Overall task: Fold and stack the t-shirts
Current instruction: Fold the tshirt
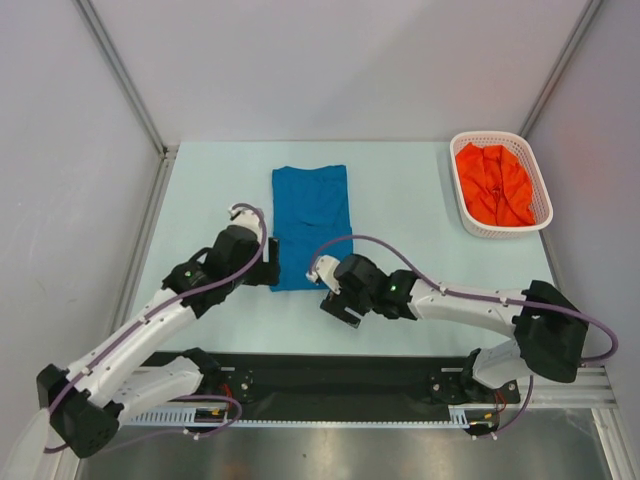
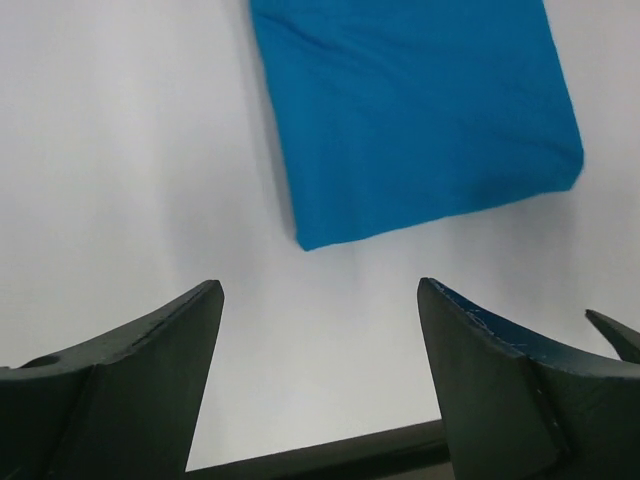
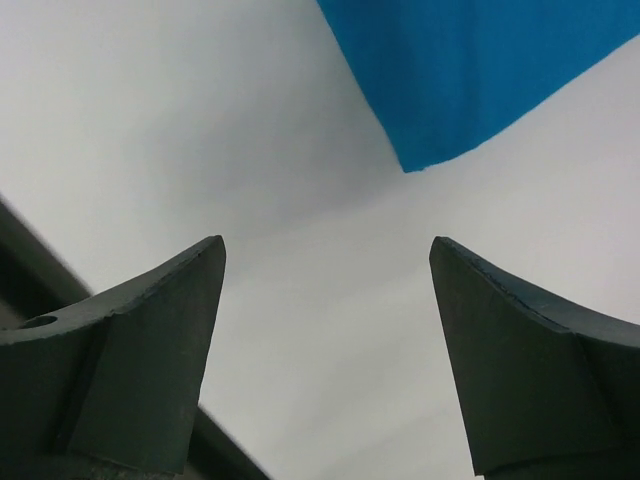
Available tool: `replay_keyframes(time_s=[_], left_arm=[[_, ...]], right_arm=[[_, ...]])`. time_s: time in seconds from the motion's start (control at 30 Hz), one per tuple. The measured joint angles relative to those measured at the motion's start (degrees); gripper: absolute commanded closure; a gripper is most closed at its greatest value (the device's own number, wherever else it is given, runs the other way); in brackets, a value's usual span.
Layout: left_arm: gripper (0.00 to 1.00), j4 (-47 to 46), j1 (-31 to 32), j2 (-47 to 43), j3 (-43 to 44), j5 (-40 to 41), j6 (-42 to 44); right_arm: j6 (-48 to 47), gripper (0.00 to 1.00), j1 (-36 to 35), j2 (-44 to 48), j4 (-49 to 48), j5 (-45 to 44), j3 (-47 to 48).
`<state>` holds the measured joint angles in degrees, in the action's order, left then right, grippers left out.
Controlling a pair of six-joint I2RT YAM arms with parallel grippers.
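Observation:
A blue t-shirt (image 1: 310,215) lies folded into a long rectangle on the middle of the table. An orange-red t-shirt (image 1: 493,185) lies crumpled in the white basket (image 1: 488,134) at the back right. My left gripper (image 1: 268,268) is open and empty at the shirt's near left corner. In the left wrist view (image 2: 320,300) the blue shirt (image 2: 420,110) lies just beyond the fingertips. My right gripper (image 1: 340,308) is open and empty just off the shirt's near right corner. In the right wrist view (image 3: 328,255) only a blue corner (image 3: 480,70) shows ahead.
The pale table (image 1: 400,200) is walled by grey panels on the left, back and right. A black rail (image 1: 330,380) with the arm bases runs along the near edge and shows in the left wrist view (image 2: 330,455).

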<state>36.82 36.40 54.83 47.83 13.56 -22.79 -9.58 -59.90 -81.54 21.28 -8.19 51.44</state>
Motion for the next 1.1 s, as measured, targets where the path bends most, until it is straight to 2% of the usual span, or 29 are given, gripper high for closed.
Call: replay_keyframes(time_s=[0.1,0.13,0.17,0.27,0.43,0.6,0.63,0.67,0.87,0.97,1.1], left_arm=[[0.19,2.51,-0.39,-3.8,0.59,4.02,0.59],[0.26,3.04,-0.81,-5.38,0.79,4.37,0.85],[0.28,3.43,-1.27,-6.82,1.03,4.37,1.05],[0.28,3.8,-2.25,-10.16,1.49,4.24,2.38],[0.28,4.48,-2.47,-12.61,1.49,2.36,2.93],[0.25,4.72,-2.86,-12.83,1.46,0.37,2.03],[0.23,4.74,-3.23,-12.81,1.44,-0.61,1.29],[0.22,4.57,-3.87,-12.68,1.25,-1.95,0.24],[0.22,-0.02,-10.27,-11.76,-5.75,-15.65,-10.71],[0.24,-3.19,-15.85,-10.86,-11.02,-22.4,-16.79],[0.27,-5.68,-18.73,-7.54,-14.12,-27.69,-23.63]], right_arm=[[-6.64,0.12,-0.94,-1.79,-0.87,-3.74,-2.34],[-8.22,0.12,-1.05,-2.34,-1.05,-4.55,-2.95],[-10.14,0.12,-1.07,-2.93,-1.18,-5.2,-3.74],[-14.47,0.12,-1.18,-3.43,-1.03,-6.45,-5.27],[-15.45,0.12,0.15,-3.08,-1.05,-5.2,-5.27],[-12.0,0.1,3.58,0.63,-1.07,-2.71,-5.14],[-10.14,0.08,4.44,1.36,-1.01,-2.23,-4.9],[-7.61,0.0,5.57,1.97,-1.03,-1.44,-4.59],[16.96,0.0,11.93,8.74,-3.65,2.49,-5.4],[30.14,0.0,12.85,11.91,-5.64,3.5,-6.45],[43.91,0.08,15.43,12.22,-7.34,5.66,-7.04]])
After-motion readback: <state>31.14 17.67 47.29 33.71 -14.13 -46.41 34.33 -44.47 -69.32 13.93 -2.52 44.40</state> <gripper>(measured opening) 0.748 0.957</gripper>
